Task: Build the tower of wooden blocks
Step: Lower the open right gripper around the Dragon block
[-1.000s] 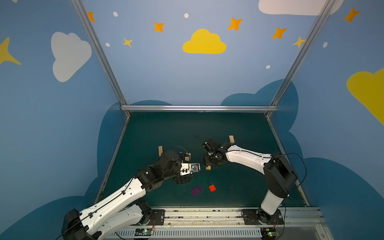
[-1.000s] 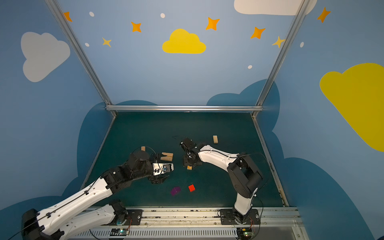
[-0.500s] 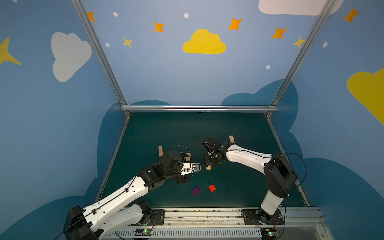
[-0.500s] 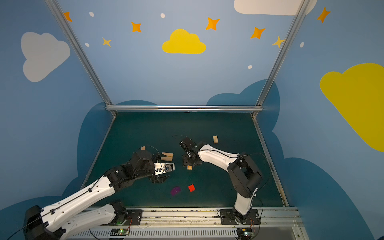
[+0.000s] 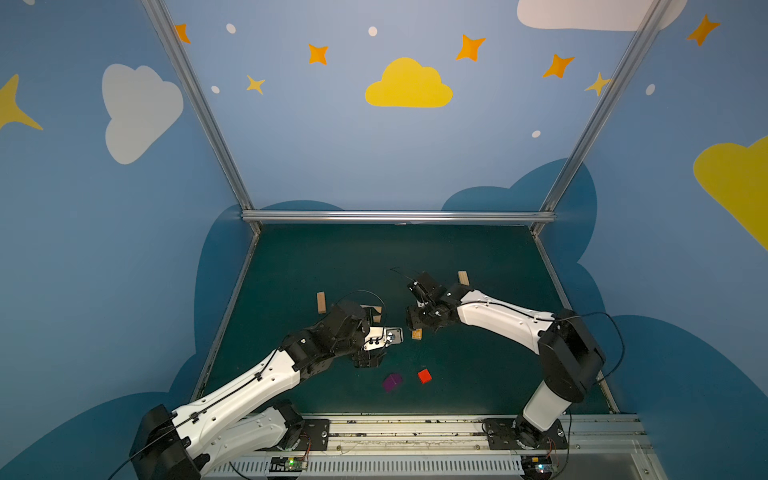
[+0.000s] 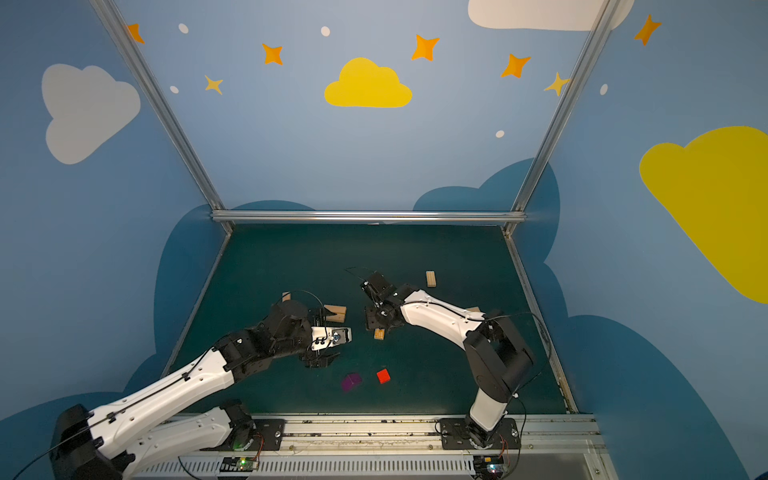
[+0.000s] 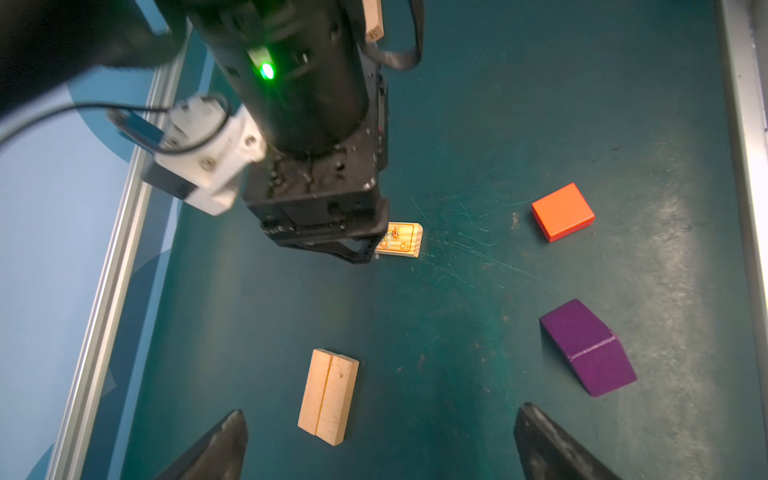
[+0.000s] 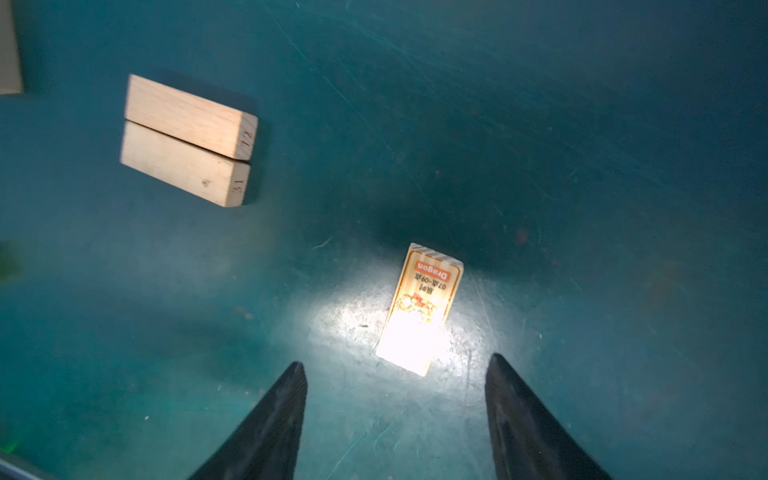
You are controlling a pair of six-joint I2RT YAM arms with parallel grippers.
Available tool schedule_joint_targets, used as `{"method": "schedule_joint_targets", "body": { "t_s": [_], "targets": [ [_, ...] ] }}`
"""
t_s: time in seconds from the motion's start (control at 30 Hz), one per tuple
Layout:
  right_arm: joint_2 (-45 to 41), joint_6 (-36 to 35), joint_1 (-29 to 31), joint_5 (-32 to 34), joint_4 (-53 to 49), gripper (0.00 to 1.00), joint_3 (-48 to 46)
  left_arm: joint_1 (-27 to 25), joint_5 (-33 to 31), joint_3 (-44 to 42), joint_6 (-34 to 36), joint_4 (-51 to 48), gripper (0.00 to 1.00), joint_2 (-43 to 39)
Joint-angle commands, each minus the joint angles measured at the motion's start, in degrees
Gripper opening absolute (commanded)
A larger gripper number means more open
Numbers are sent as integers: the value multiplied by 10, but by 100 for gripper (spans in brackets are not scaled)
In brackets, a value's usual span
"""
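Note:
The wood blocks lie loose on the green mat and no tower shows. A plank with orange print lies flat just ahead of my open right gripper, with nothing between its fingers; it also shows in a top view. Two plain planks lie side by side, touching, in front of my wide-open left gripper, which hangs empty over the mat. A red cube and a purple block sit nearer the front rail. Single planks lie at the left and far right.
The right arm's wrist hangs close to the left gripper, over the printed plank. Metal frame rails and blue walls bound the mat on three sides. A base rail runs along the front. Another tan plank peeks from behind the right arm.
The left arm's rear links have shifted slightly. Both grippers stay where they were, and no block has moved.

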Motion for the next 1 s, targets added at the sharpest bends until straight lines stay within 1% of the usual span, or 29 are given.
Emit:
{"method": "schedule_joint_targets", "body": {
  "t_s": [0.0, 0.53, 0.77, 0.97],
  "targets": [
    [-25, -1, -3, 15, 6, 65, -12, -1, 11, 17, -12, -24, 100, 10],
    [-30, 13, -2, 8, 9, 64, -32, -1, 19, 31, -23, -55, 100, 32],
    [-8, 35, 3, 35, -25, 63, 1, -1, 12, 38, -30, -59, 100, 29],
    [-8, 59, 11, 56, -17, 59, -4, -2, 20, 33, -31, -54, 100, 23]
  ]
}}
